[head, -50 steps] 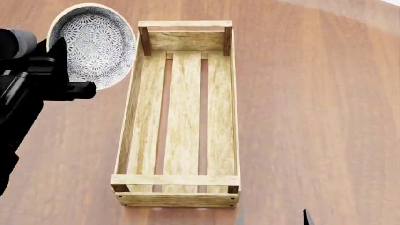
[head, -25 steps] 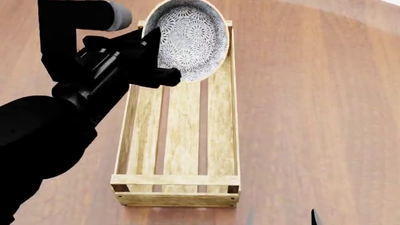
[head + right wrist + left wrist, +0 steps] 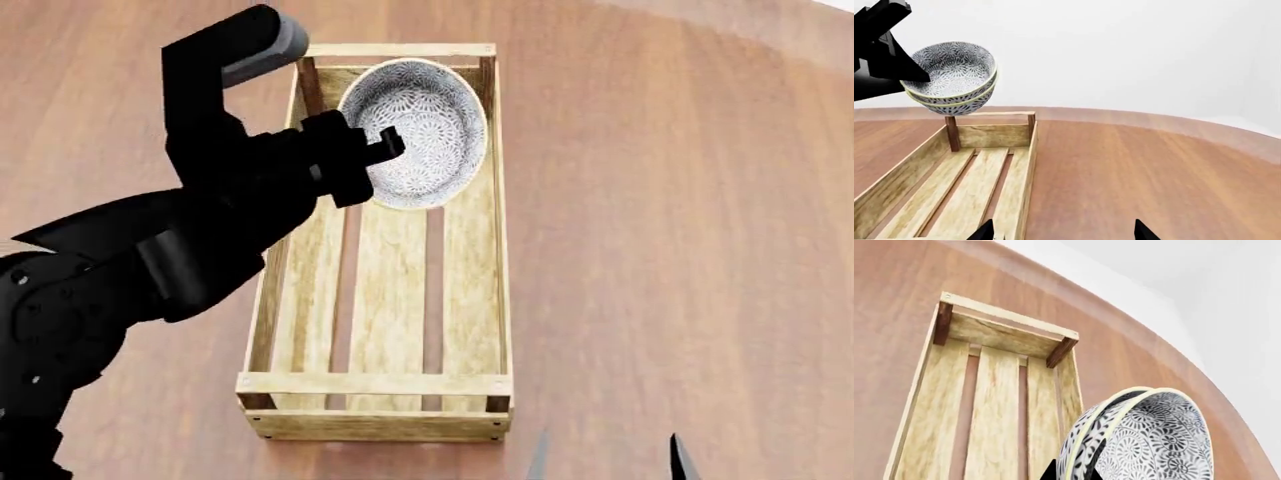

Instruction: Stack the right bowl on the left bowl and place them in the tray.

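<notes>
Reddish-brown wood grain covers the round table [image 3: 667, 200], on which everything rests, and no brand, label or writing can be read anywhere on it or on the other things. Light, pale wood makes up the tray [image 3: 388, 300], a long crate with three floor slats, low plank sides and dark corner posts; its far end lies directly beneath the left claw [image 3: 380, 150], and the rest of it stretches back toward the robot. The black left arm [image 3: 147, 260] reaches over the tray's far-left side. Held above the tray's far end, clear of the slats as the right wrist view shows, are the two nested bowls [image 3: 953, 78], patterned in black-and-white florets with pale rims. They are judged to be glazed ceramic: stiff, fairly heavy for their size, slippery at the rim and liable to chip if dropped, so a gentle lowering is called for. The left claw is closed on the near rim of the stacked bowls, one finger inside and one outside, which seems the only sensible hold for such a shape. The right claw [image 3: 1062, 232] is spread wide and empty, low over the table just beside the tray's near-right corner.
</notes>
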Available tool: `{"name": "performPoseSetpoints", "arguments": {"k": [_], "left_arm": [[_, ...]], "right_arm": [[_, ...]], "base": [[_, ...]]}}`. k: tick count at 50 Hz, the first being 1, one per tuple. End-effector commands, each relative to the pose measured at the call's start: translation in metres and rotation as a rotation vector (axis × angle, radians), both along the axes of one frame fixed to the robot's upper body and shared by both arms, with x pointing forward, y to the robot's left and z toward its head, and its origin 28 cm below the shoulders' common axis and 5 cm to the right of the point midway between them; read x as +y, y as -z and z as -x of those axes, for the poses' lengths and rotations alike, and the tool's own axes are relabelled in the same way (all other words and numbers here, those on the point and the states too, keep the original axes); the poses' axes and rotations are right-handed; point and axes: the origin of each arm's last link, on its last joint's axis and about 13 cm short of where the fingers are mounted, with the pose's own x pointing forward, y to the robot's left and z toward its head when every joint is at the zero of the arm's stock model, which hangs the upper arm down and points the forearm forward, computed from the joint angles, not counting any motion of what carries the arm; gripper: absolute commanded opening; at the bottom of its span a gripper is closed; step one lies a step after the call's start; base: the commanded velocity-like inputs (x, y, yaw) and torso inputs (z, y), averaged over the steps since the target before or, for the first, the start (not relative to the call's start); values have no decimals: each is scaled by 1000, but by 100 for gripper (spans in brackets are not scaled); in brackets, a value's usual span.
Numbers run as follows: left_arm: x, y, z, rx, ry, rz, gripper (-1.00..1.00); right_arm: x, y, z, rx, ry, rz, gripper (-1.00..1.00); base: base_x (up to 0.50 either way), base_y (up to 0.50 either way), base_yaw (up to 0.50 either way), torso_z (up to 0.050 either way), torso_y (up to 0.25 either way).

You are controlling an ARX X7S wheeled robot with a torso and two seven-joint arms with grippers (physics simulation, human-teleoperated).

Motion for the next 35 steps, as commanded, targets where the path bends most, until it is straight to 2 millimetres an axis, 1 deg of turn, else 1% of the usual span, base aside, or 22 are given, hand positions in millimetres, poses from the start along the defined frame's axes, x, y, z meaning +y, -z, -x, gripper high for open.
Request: {"name": "performPoseSetpoints", "arguments": {"k": [1, 10, 12, 19, 26, 35], "left_arm": [[-7, -1, -8, 100, -13, 135, -100], [-11, 3, -5, 129, 19, 159, -100], [-11, 6, -5, 146, 14, 162, -100], [-11, 8, -5, 166, 8, 169, -100], [-12, 17, -7, 203, -13, 156, -100], [-16, 28, -5, 227, -1, 126, -100]], "right_arm": [[1, -2, 0, -21, -9, 13, 100], [1, -2, 1, -22, -7, 9, 100], [1, -2, 2, -22, -8, 10, 100], [1, -2, 3, -23, -9, 11, 100], [1, -1, 4, -23, -8, 10, 100], [1, -2, 5, -22, -7, 5, 100]], "base": [[0, 0, 0, 0, 0], [0, 0, 0, 0, 1], [0, 0, 0, 0, 0], [0, 0, 0, 1, 0], [0, 0, 0, 0, 1], [0, 0, 0, 0, 1]]}}
